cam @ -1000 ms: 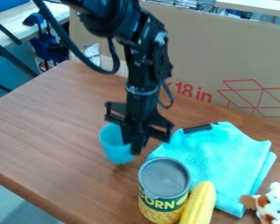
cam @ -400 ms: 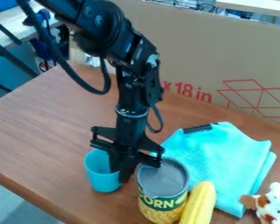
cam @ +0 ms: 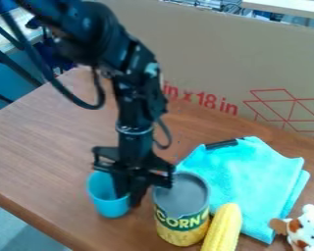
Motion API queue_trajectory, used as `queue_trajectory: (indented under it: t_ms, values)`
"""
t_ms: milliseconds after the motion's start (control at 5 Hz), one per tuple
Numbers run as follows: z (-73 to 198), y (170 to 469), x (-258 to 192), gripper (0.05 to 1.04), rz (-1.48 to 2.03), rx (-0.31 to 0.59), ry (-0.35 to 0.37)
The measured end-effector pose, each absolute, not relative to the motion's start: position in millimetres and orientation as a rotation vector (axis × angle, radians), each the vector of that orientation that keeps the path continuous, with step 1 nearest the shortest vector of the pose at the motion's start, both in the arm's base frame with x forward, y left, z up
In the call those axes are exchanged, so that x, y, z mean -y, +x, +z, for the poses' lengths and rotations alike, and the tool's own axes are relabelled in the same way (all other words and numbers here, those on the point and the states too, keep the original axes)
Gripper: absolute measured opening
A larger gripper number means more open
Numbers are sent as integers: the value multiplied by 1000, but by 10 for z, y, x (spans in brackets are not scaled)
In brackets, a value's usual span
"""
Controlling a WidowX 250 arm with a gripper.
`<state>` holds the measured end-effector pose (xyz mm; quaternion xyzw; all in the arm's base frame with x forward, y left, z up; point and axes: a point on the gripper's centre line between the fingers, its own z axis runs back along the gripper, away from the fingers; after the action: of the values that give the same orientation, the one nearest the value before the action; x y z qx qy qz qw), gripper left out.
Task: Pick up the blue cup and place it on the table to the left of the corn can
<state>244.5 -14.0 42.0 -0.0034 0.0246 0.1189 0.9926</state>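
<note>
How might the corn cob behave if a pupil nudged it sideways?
The cob would probably roll, since it is long and rounded. Toward the can, it would likely be stopped soon, as the can stands close beside it. The other way, the soft-looking cloth might slow it.

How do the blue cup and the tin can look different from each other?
The cup is plain blue, while the can has a yellow and green label with a grey top. The cup is open at the top; the can's top looks closed. The can is the bulkier of the two, and the cup is smaller. Both are roughly round and stand on the wooden table.
</note>
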Motion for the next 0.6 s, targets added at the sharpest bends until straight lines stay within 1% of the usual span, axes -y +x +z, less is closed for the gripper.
queue_trajectory:
  t_ms: [400, 600]
  values:
    - [643, 2464, 141, 942, 224, 98, -42]
    - [707, 2471, 160, 1014, 222, 124, -47]
